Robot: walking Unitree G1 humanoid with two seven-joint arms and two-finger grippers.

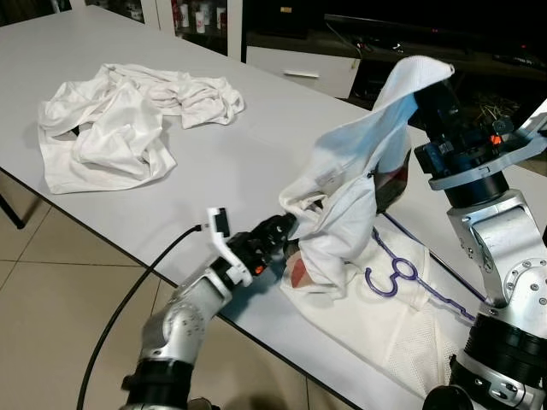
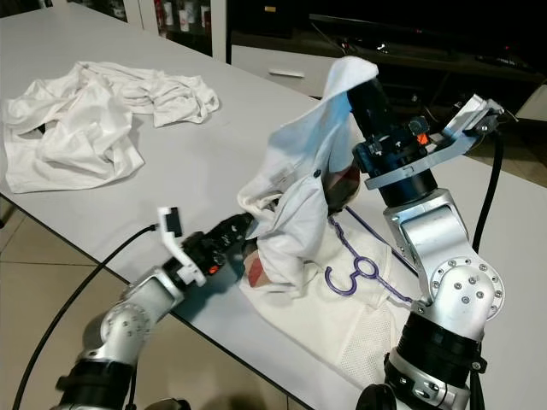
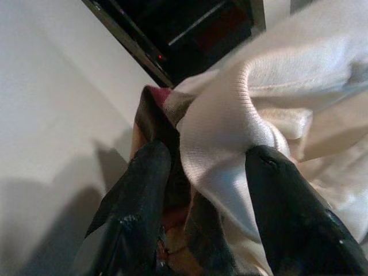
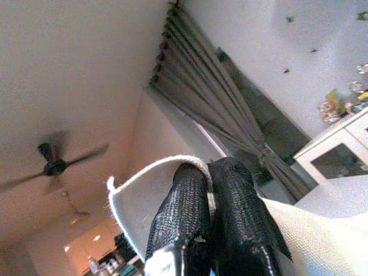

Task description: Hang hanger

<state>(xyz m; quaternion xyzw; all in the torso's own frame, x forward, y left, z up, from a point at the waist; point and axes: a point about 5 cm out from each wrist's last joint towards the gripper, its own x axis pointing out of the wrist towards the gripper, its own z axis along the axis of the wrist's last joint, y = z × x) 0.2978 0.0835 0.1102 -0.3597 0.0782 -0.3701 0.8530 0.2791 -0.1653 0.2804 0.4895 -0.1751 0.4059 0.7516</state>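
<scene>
The right end effector (image 2: 357, 73) is clenched on a corner of the white shirt (image 2: 299, 188) and holds it raised, so the cloth drapes down from about 1 o'clock in the head view toward the centre. The left end effector (image 1: 286, 229) reaches in from 7 o'clock with its fingers (image 3: 144, 190) parted around the ribbed collar, a fold of cloth lying between them; I judge it not yet closed. The purple hanger (image 1: 402, 278) lies flat on the worktop (image 1: 222, 171) at about 4 o'clock, partly on a second spread of white cloth and partly under the lifted shirt, its hook curling beside the hem. The risk as I judge it: the raised corner could slip from the pinch, or a pull on the collar could drag the hanger and cloth toward the near edge, which runs close beneath the left forearm. A crumpled white garment (image 1: 120, 115) sits well apart at 10 o'clock, leaving bare worktop between it and the shirt for spreading things out.
</scene>
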